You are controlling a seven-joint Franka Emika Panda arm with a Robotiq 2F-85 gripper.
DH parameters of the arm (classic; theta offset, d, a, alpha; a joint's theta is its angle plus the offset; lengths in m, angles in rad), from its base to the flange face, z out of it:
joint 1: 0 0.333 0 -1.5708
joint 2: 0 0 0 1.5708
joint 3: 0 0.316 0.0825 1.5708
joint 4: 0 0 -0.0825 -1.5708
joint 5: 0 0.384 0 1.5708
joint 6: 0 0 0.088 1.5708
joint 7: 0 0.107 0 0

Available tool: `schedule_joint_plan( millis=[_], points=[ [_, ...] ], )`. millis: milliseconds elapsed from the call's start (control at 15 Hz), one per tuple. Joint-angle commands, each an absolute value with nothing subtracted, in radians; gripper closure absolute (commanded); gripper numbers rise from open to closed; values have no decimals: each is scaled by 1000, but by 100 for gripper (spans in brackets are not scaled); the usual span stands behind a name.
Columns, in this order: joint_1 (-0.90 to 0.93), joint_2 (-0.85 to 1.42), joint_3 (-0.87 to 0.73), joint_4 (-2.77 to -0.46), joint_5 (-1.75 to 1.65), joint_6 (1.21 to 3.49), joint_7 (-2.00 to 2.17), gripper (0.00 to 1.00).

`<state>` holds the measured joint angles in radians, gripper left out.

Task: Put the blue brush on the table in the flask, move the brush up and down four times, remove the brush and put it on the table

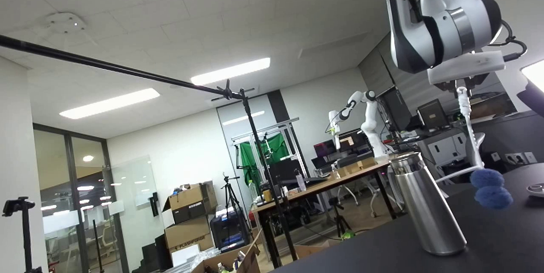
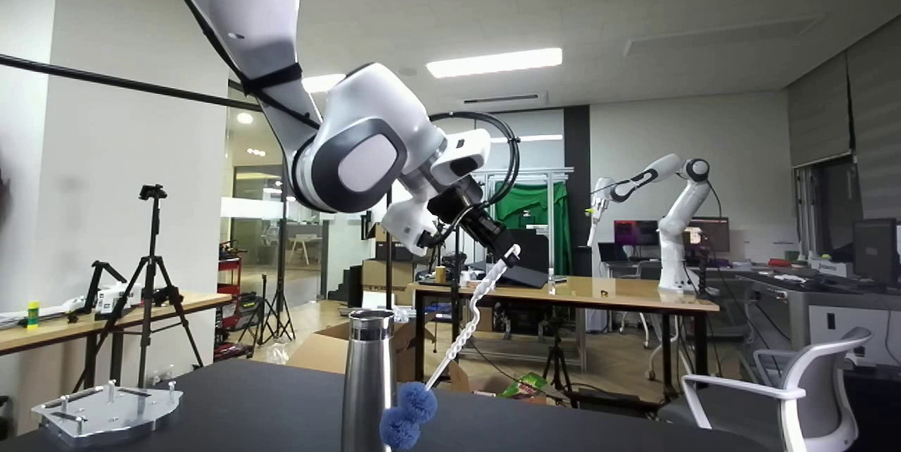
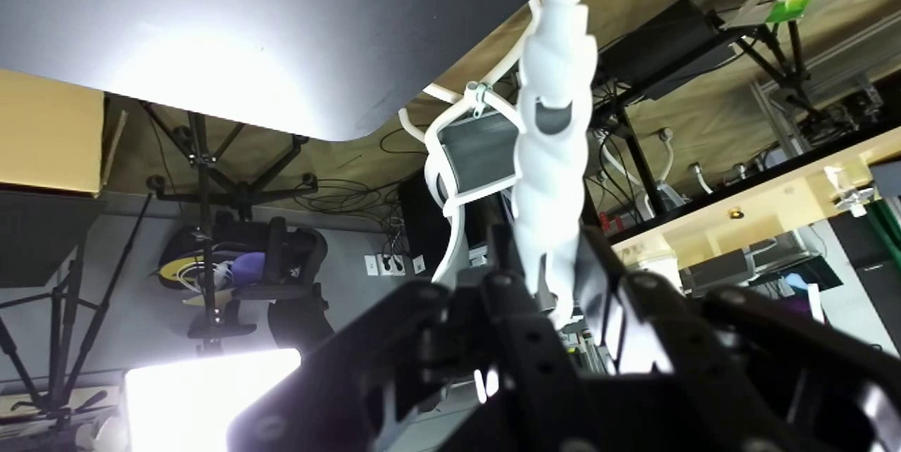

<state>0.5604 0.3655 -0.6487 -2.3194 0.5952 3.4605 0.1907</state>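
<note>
White arm (image 2: 398, 110), bent, slanting down above the table (image 2: 556, 429), fingers (image 3: 515, 308) clamped on the brush (image 3: 552, 163)

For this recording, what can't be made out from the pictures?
Flask: base cut off by the lower edge in an exterior view; inside hidden by its wall in both exterior views.
Brush: far end cut off by the wrist view's top edge.
Gripper: blurred in the wrist view; exact contact unclear.
Pale object: cut off by the right edge in an exterior view.
</note>
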Motion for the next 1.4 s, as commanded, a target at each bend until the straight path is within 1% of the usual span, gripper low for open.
schedule_joint_plan(
  millis=[0,67,267,600,1067,1333],
  points=[
    [560,365,-649,-2319,595,3460,191,75],
    [582,372,-672,-2302,594,3460,179,94],
    [650,373,-738,-2268,611,3461,128,94],
    [819,361,-890,-2208,647,3461,43,94],
    [1125,395,-1128,-2098,730,3446,-48,94],
    [1320,480,-1313,-2055,816,3380,-96,94]
  ],
)
